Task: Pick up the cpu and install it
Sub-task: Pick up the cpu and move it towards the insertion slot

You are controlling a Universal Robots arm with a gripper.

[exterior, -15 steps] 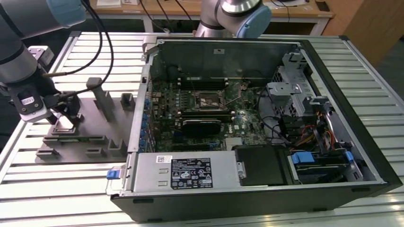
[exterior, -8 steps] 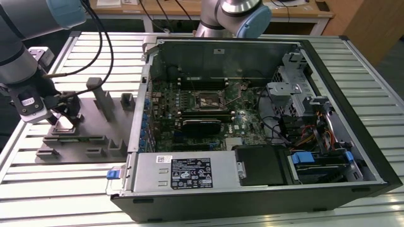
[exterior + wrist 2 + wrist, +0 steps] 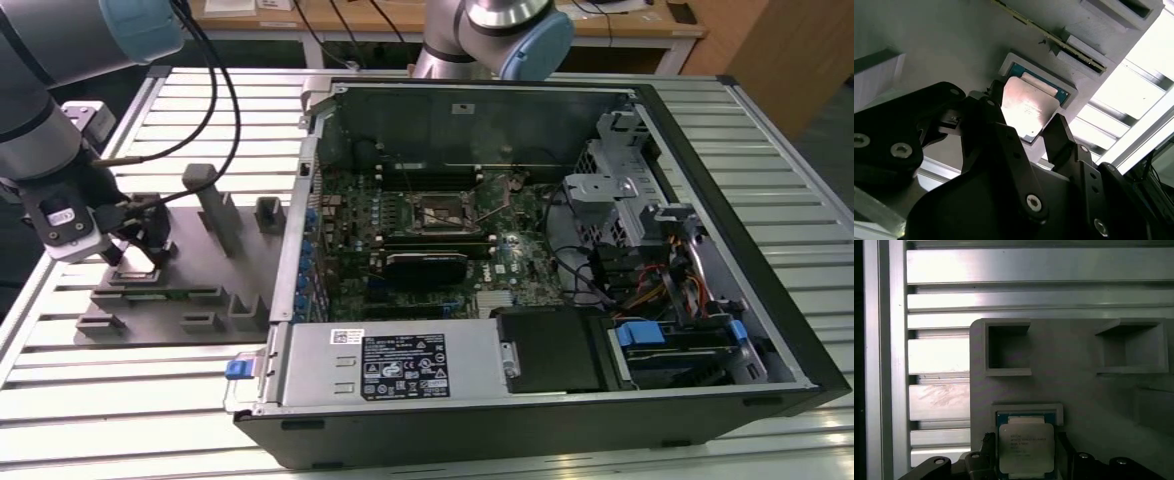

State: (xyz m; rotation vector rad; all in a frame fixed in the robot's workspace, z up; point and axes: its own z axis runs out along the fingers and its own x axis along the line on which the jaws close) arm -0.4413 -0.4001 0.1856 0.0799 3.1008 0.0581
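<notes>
The cpu [image 3: 1026, 446], a flat square chip with a shiny metal top, lies in a square pocket of the grey fixture tray [image 3: 200, 275], at the exterior view's left. My gripper [image 3: 134, 255] is low over that pocket. In the second wrist view its two black fingers [image 3: 999, 117] stand at opposite edges of the cpu [image 3: 1026, 107], and the gripper [image 3: 1026, 120] is part open. In the first wrist view the gripper [image 3: 1026, 450] straddles the chip, which sits level with the pocket rim. The motherboard's empty socket [image 3: 441, 212] is inside the open computer case.
The open computer case [image 3: 747, 330] covers the middle and the exterior view's right of the slatted metal table [image 3: 80, 420]. Upright grey posts [image 3: 214, 205] and empty pockets [image 3: 1006, 350] stand on the tray near the gripper. Cables [image 3: 200, 90] hang above the tray.
</notes>
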